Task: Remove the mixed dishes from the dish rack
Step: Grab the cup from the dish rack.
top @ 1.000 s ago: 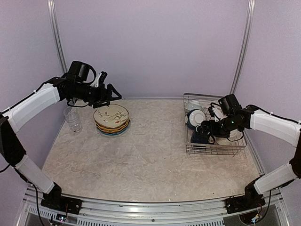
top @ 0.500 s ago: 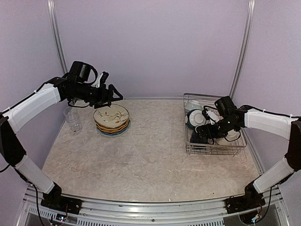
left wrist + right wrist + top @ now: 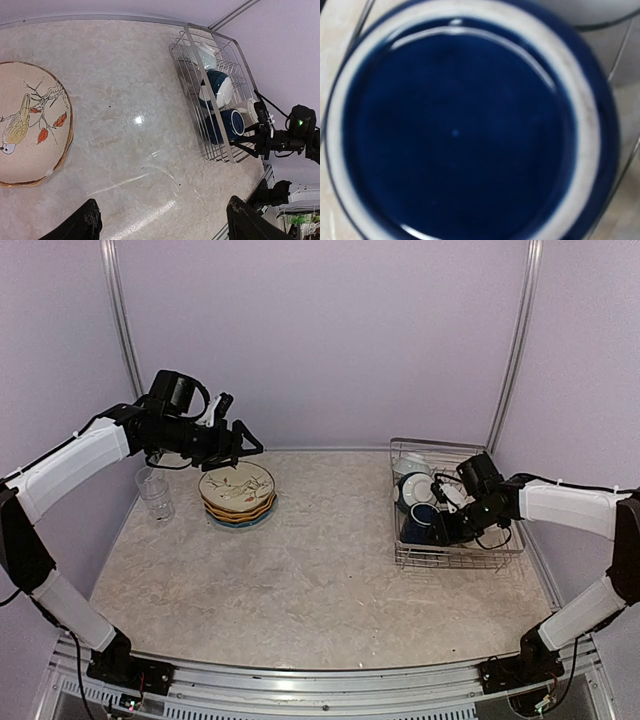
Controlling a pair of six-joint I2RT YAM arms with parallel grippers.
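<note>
The silver wire dish rack (image 3: 458, 558) stands at the right. It holds a dark blue mug (image 3: 421, 523), a teal bowl (image 3: 412, 491) and cream mugs (image 3: 204, 54). My right gripper (image 3: 441, 526) reaches down into the rack right at the dark blue mug. The mug's dark underside and pale foot ring fill the right wrist view, with the fingers hidden. My left gripper (image 3: 243, 445) hangs open and empty above a stack of patterned plates (image 3: 237, 492). A clear glass tumbler (image 3: 155, 492) stands to the left of the stack.
Purple walls close in the table at the back and both sides. The rack sits close to the right wall. Marbled tabletop (image 3: 320, 570) lies between the plate stack and the rack.
The right gripper has dropped inside the rack, up to the dark blue mug's underside. The left arm has hardly moved.
</note>
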